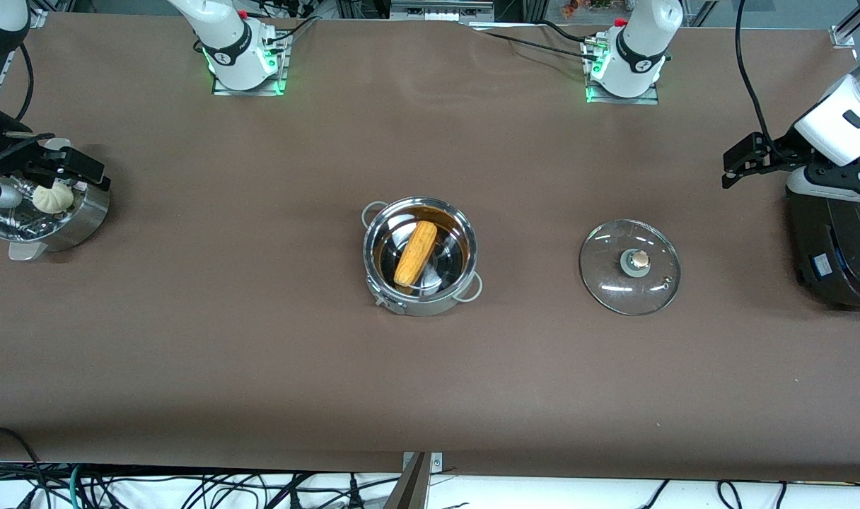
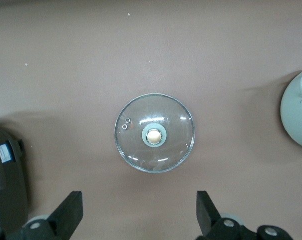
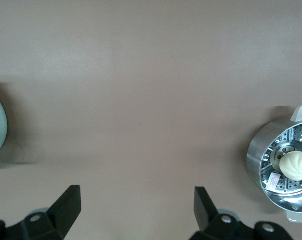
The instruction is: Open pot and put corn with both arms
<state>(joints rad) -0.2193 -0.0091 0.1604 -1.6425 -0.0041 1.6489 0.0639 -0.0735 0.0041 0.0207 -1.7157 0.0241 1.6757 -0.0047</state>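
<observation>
The shiny steel pot (image 1: 430, 304) stands uncovered at the middle of the table. The yellow-orange corn (image 1: 415, 252) lies slantwise inside it. The glass lid (image 1: 614, 283) with its tan knob (image 1: 640, 260) lies flat on the table beside the pot, toward the left arm's end; it also shows in the left wrist view (image 2: 171, 145). My left gripper (image 1: 745, 164) is open and empty, up in the air by the black cooker; its own view (image 2: 139, 210) shows bare table between its fingers. My right gripper (image 1: 76, 173) is open and empty over the steamer basket's edge; its own view (image 3: 137, 210) shows bare table too.
The big black cooker (image 1: 837, 247) stands at the left arm's end of the table and shows in the left wrist view (image 2: 8, 180). The perforated steamer basket (image 1: 83, 219) with a white bun (image 1: 53, 199) stands at the right arm's end, also in the right wrist view (image 3: 258, 155).
</observation>
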